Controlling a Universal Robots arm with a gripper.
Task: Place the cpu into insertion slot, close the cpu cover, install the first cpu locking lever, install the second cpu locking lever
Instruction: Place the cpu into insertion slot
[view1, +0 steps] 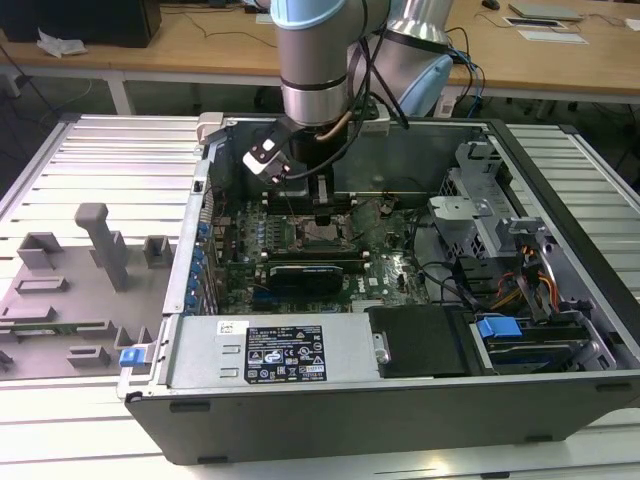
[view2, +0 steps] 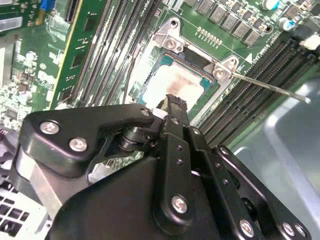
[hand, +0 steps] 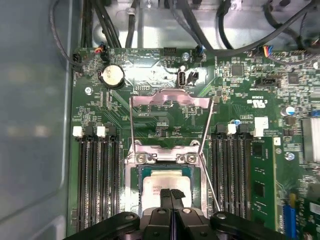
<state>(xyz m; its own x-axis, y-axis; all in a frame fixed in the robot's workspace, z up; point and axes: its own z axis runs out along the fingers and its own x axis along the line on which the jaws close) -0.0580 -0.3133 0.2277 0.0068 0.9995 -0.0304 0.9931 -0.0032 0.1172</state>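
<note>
The fingers (hand: 166, 196) are pressed together with nothing visible between them, tips just above the cpu (hand: 165, 181). The cpu lies in its socket, so placement appears done. Beyond it, the cpu cover (hand: 170, 97) stands raised and both locking levers (hand: 131, 125) are unlatched.

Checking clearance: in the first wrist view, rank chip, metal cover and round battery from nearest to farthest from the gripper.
1. Chip: in the socket, at the jaws' tips.
2. Cover: raised open, beyond the socket.
3. Round battery: near the board's far edge.
</note>
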